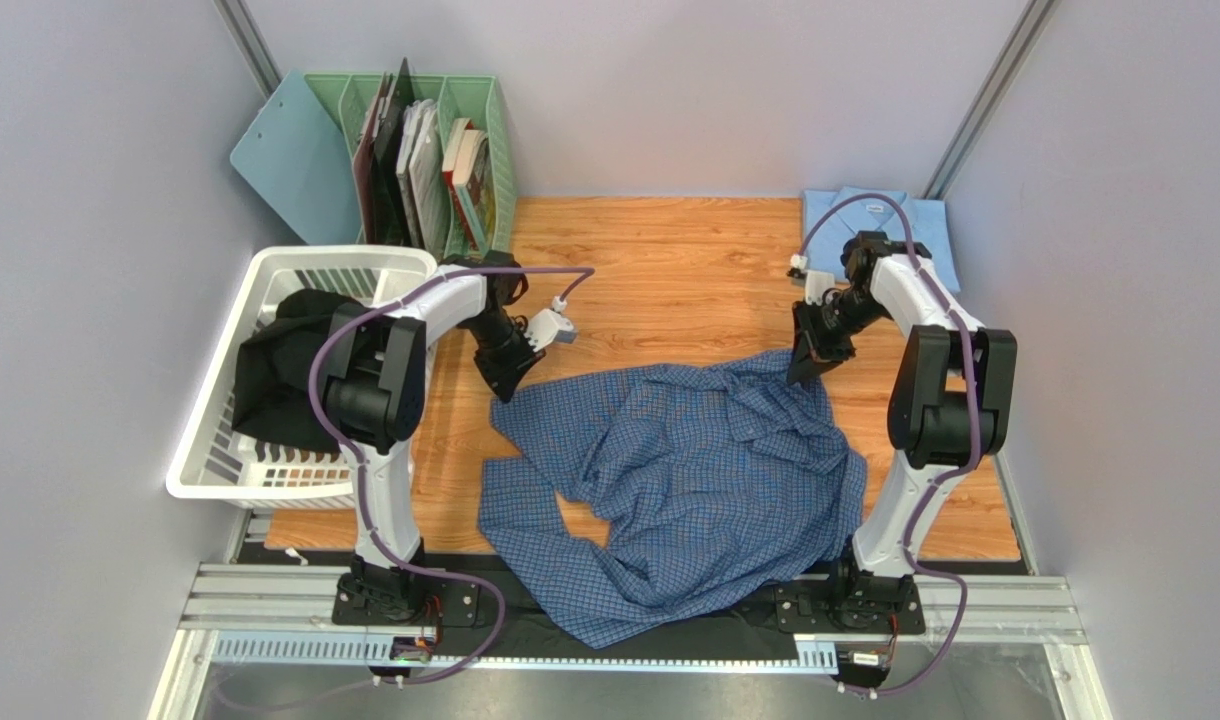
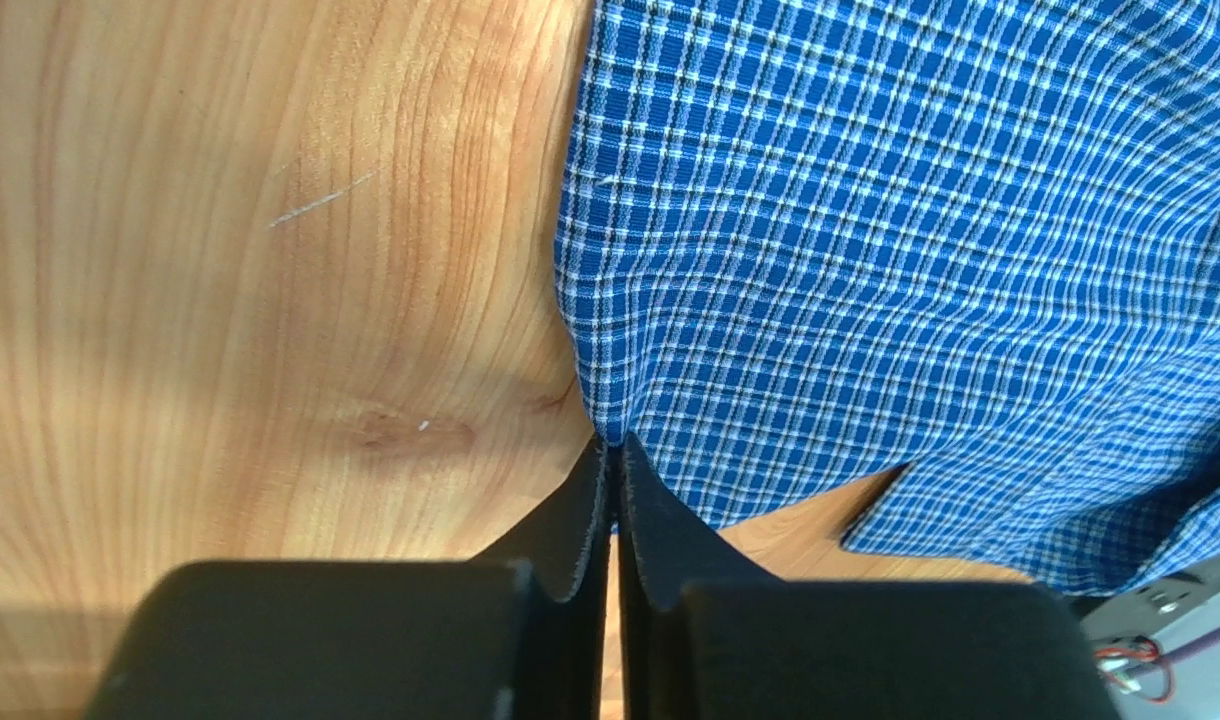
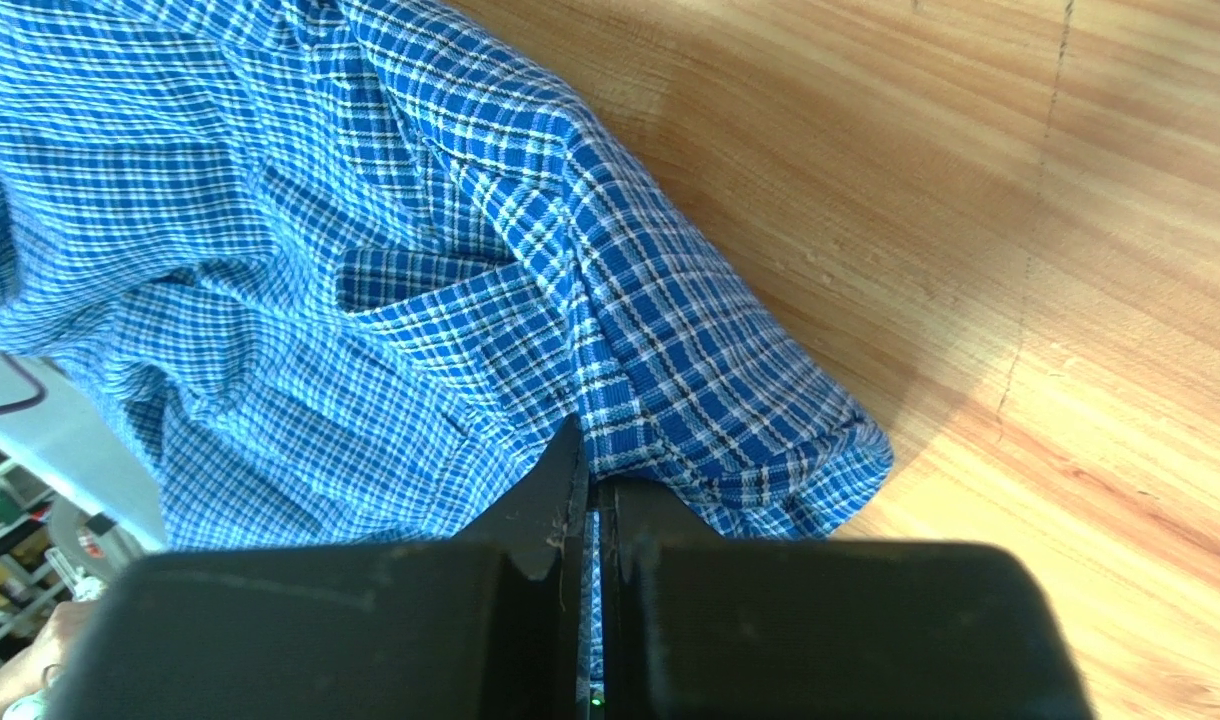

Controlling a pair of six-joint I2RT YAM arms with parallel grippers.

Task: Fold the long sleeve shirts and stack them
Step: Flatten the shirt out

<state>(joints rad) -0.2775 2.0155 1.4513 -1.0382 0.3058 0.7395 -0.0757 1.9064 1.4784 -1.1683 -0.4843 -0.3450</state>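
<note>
The mid-blue checked long sleeve shirt lies crumpled and spread across the front half of the wooden table. My left gripper is at its far left corner. In the left wrist view the gripper has its fingertips pinched together on the edge of the checked cloth. My right gripper is at the shirt's far right edge. The right wrist view shows that gripper shut on a fold of the checked cloth, with fabric between the fingers. The pale sky-blue shirt lies folded at the back right corner.
A white laundry basket holding dark clothing stands at the left edge. Behind it are a green file rack with books and a teal folder. Grey walls close in both sides.
</note>
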